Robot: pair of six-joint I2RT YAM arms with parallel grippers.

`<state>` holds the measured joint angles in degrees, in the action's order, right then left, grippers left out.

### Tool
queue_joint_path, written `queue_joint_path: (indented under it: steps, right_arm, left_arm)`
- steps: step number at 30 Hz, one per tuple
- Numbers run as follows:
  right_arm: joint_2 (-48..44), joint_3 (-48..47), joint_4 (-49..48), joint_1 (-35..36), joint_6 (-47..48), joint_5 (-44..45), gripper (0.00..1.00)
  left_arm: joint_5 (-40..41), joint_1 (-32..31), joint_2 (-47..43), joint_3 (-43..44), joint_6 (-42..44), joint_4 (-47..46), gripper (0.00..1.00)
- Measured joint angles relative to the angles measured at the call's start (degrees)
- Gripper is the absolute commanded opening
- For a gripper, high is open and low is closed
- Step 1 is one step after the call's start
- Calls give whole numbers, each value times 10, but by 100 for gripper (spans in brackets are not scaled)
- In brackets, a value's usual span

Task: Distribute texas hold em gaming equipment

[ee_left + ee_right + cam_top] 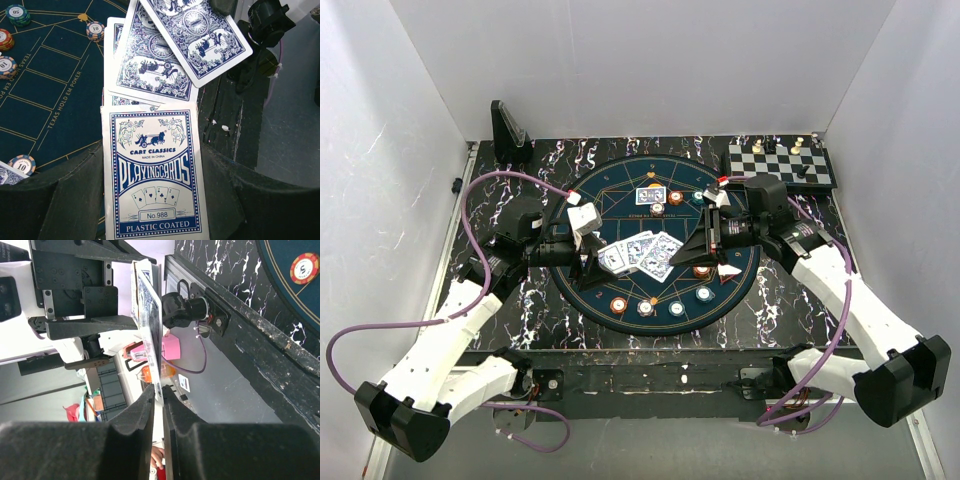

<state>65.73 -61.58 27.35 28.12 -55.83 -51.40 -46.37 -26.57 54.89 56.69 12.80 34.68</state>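
The texas hold em gaming equipment is partly dealt out. Small playing cards with blue-and-white patterned backs [642,250] stand fanned above the middle of the large round dark-blue mat with gold lines [592,190]. They rise from the pack of cards with the printed "Playingcards" face [152,165], which the left tool [603,265] clamps between its two black fingers. The right tool [157,400] is drawn narrow and pinches one single card [150,315] by its edge, seen edge-on in the right wrist view.

A dealt pair of cards [650,195] lies face down on the far side of the mat. A small group of round poker chips [676,197] sits just beside it. A row of chips [646,307] lines the mat's near rim, and one orange chip [701,270] lies near the right arm.

By my reading, the chips look largely shared out and one place has its cards. The places along the near rim show chips but no cards, so most of the dealing is left. The mat rests on the black marbled surface [520,320], and a black-and-white chessboard [782,163] stands apart at the far right corner.
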Motion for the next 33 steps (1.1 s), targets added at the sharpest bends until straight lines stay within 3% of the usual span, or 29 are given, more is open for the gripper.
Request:
queue_joint_path:
  steps: [13, 33]
  right_arm:
    - [-16, 14, -5, 0, -14, 0, 1]
    - [-49, 25, -66, -10, -67, -16, 1]
  left_arm:
    - [1, 2, 0, 0, -1, -1, 0]
    - [2, 8, 0, -1, -14, -5, 0]
